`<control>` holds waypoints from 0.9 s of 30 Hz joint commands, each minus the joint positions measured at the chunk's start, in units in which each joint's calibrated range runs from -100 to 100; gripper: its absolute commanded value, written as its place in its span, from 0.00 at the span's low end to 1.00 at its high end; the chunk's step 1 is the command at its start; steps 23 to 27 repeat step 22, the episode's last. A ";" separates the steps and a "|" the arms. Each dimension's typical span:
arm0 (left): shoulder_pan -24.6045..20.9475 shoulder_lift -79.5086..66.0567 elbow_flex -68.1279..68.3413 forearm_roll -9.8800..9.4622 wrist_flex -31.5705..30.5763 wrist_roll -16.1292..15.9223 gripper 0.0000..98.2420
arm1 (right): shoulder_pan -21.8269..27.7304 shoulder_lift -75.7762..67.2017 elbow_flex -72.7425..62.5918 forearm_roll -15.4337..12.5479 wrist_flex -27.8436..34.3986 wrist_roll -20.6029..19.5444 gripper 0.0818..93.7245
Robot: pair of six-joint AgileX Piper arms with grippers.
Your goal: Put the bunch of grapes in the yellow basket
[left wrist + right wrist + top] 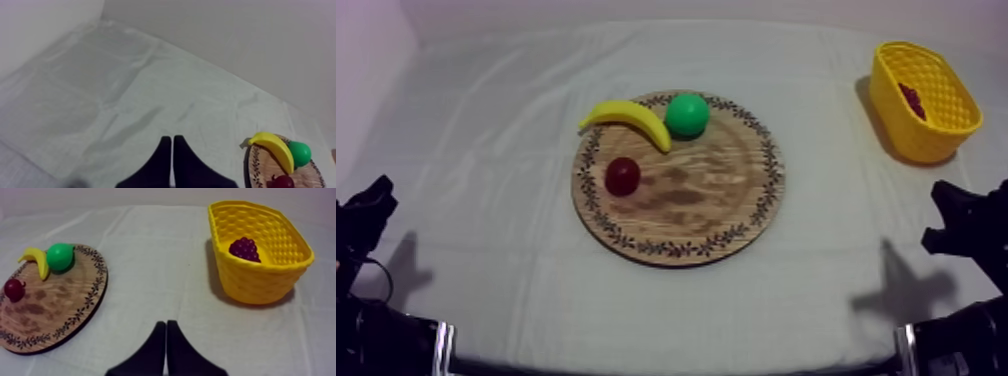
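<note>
One grey-white cloth [516, 150] covers the whole table, creased in soft folds, with a pale plain wall [225, 30] rising behind its far edge.

In the top view the left gripper [368, 208] sits at 8 o'clock of the table, well apart from the board. In its own wrist view, the left gripper [172, 140] has its two black fingers pressed together into a narrow wedge, with nothing between them and bare cloth beneath. The right gripper [958, 212] sits at 4 o'clock, near the basket but not touching it. Its fingers [160, 338] likewise lie flat against each other, gripping nothing.

The board [706, 200] is round, of grained brown wood, and lies flat at the table's centre; a dark leafy pattern runs round its rim. A smooth, curved yellow banana [629, 117] lies at 11 o'clock on it, one end over the rim. Just beside it, at 12 o'clock, a round glossy green fruit [687, 114] touches the banana's other end. A small red fruit [622, 176], dark and shiny, rests alone at 9 o'clock.

The yellow basket [921, 140] stands at 2 o'clock of the table, well apart from the board; it is of woven lattice plastic, with flaring walls. The bunch of grapes [244, 249], dark purple and knobbly, lies inside it against the left wall.
</note>
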 commanded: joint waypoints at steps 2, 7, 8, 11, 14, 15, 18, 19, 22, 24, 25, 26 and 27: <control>-0.03 0.05 0.00 0.01 -0.01 0.00 0.00 | -0.14 -0.41 0.10 0.40 1.05 0.46 0.00; -0.03 0.05 0.00 0.01 -0.01 0.00 0.00 | -0.22 -0.65 0.14 0.55 1.28 5.98 0.00; -0.03 0.05 0.00 0.01 -0.01 0.00 0.00 | -0.22 -0.66 0.14 0.55 1.30 6.88 0.00; -0.03 0.05 0.00 0.01 -0.01 0.00 0.00 | -0.23 -0.69 0.14 0.57 1.32 8.53 0.00; -0.03 0.05 0.00 0.01 -0.01 0.00 0.00 | -0.23 -0.69 0.14 0.57 1.33 8.96 0.00; -0.03 0.05 0.00 0.01 -0.01 0.00 0.00 | -0.23 -0.69 0.14 0.57 1.33 9.00 0.00; -0.03 0.05 0.00 0.01 -0.01 0.00 0.00 | -0.23 -0.70 0.14 0.57 1.33 9.06 0.00; -0.03 0.05 0.00 0.01 -0.01 0.00 0.00 | -0.23 -0.70 0.14 0.57 1.33 9.07 0.00; -0.03 0.05 0.00 0.01 -0.01 0.00 0.00 | -0.23 -0.70 0.14 0.57 1.33 9.09 0.00; -0.03 0.05 0.00 0.01 -0.01 0.00 0.00 | -0.23 -0.70 0.14 0.57 1.33 9.09 0.00; -0.03 0.05 0.00 0.01 -0.01 0.00 0.00 | -0.23 -0.70 0.14 0.57 1.33 9.09 0.00; -0.03 0.05 0.00 0.01 -0.01 0.00 0.00 | -0.23 -0.70 0.14 0.57 1.33 9.09 0.00; -0.03 0.05 0.00 0.01 -0.01 0.00 0.00 | -0.23 -0.70 0.14 0.57 1.33 9.09 0.00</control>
